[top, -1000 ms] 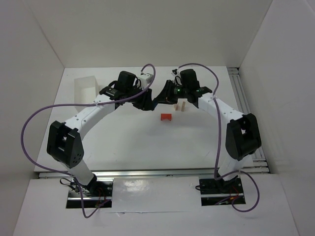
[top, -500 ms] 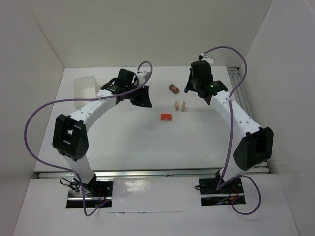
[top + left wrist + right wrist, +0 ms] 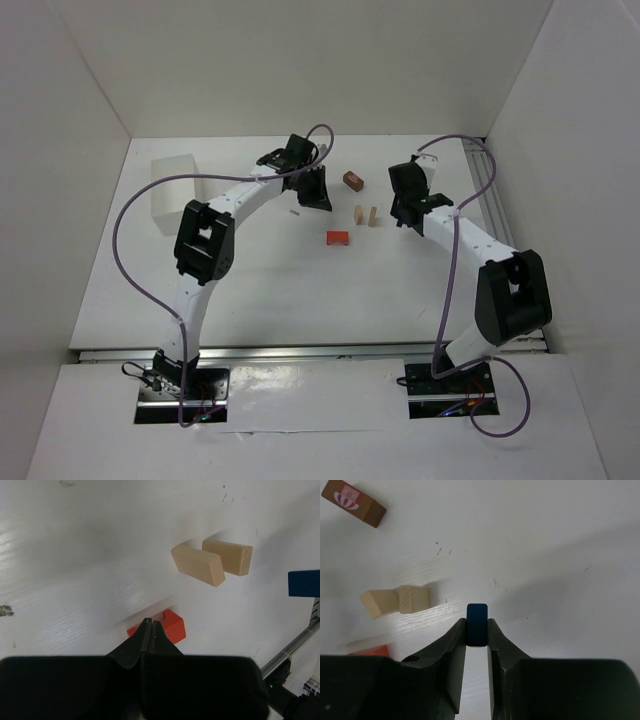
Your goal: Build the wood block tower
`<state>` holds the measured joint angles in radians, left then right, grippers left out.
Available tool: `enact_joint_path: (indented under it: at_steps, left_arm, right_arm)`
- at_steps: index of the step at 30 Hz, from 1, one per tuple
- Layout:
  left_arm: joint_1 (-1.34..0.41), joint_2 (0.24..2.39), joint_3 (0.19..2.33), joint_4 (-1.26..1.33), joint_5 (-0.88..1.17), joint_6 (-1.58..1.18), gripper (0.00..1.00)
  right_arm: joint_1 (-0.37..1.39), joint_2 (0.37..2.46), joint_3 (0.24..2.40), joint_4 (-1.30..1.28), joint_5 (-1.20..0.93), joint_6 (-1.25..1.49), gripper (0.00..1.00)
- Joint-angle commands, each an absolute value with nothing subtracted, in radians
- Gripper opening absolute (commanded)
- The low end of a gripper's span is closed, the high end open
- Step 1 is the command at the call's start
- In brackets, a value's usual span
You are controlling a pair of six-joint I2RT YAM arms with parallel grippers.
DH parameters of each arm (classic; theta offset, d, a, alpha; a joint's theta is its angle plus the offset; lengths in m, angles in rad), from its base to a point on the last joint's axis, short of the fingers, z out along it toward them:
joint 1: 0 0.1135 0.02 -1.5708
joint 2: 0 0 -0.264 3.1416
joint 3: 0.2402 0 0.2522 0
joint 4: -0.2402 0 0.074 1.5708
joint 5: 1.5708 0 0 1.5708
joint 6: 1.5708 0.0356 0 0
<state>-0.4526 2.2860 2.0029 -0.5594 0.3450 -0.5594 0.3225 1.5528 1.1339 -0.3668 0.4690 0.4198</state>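
My right gripper (image 3: 477, 626) is shut on a small blue block (image 3: 477, 612), held above the table to the right of the other blocks. Two pale wood blocks (image 3: 366, 216) stand side by side at the table's middle. An orange-red block (image 3: 338, 237) lies just in front of them and a brown block (image 3: 352, 180) lies behind them. My left gripper (image 3: 151, 625) is shut with nothing in it. It hovers left of the pale blocks (image 3: 212, 562), its tips just behind the orange-red block (image 3: 170, 625). The left wrist view catches the blue block (image 3: 304, 582) at its right edge.
A translucent white tub (image 3: 172, 190) stands at the back left. A metal rail (image 3: 500, 210) runs along the table's right side. White walls close in the back and both sides. A tiny pale bit (image 3: 295, 211) lies by the left gripper.
The left gripper has shut and swung right toward the blocks. The right arm, still holding the blue block, pulled away from the middle to the back right, then came a little forward.
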Motion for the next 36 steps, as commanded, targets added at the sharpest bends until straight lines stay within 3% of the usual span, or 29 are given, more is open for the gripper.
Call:
enact_joint_path:
  at_steps: [1, 7, 15, 36]
  left_arm:
    - [-0.474, 2.287, 2.046, -0.569, 0.295, -0.615, 0.00]
    - [-0.474, 2.261, 1.976, -0.560, 0.272, -0.581, 0.00]
    - [-0.474, 2.070, 1.758, -0.463, 0.261, -0.546, 0.00]
    - [-0.474, 2.031, 1.729, -0.485, 0.270, -0.528, 0.00]
  right_arm:
    - [0.318, 1.546, 1.094, -0.194, 0.486, 0.411, 0.10]
    - [0.318, 1.588, 1.048, -0.103, 0.477, 0.400, 0.11]
    - [0.318, 1.655, 1.039, -0.064, 0.486, 0.400, 0.11]
    - [0.389, 1.729, 1.057, 0.000, 0.570, 0.371, 0.12]
